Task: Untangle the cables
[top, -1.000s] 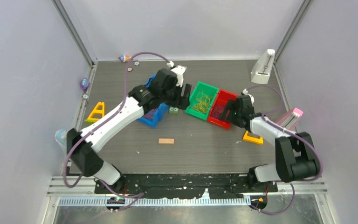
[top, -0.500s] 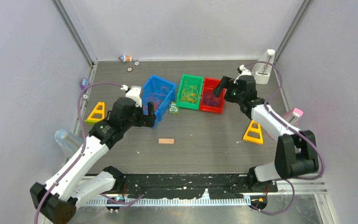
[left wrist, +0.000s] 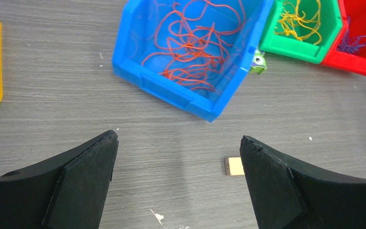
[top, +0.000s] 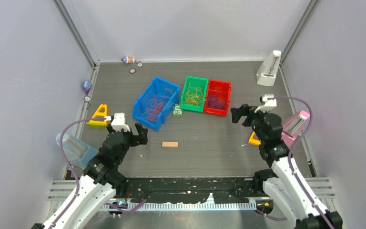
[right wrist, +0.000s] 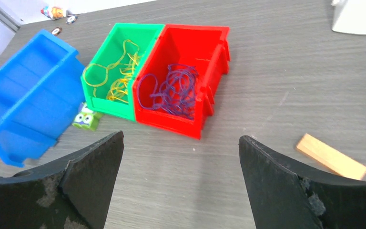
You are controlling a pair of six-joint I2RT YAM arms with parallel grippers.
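Cables (left wrist: 190, 52) in blue, green, red bins (left wrist: 171, 93), beyond both arms' wide-spread, empty jaws

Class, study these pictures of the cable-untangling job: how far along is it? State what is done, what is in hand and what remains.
Done, it seems: orange-red cables lie in the blue bin, yellow cables in the green bin, purple cables in the red bin. In hand: nothing; the left gripper and right gripper are open and empty. Left: apparently nothing, as no mixed tangle shows.

left fingers (left wrist: 76, 191) cropped, red bin (left wrist: 358, 67) cut off
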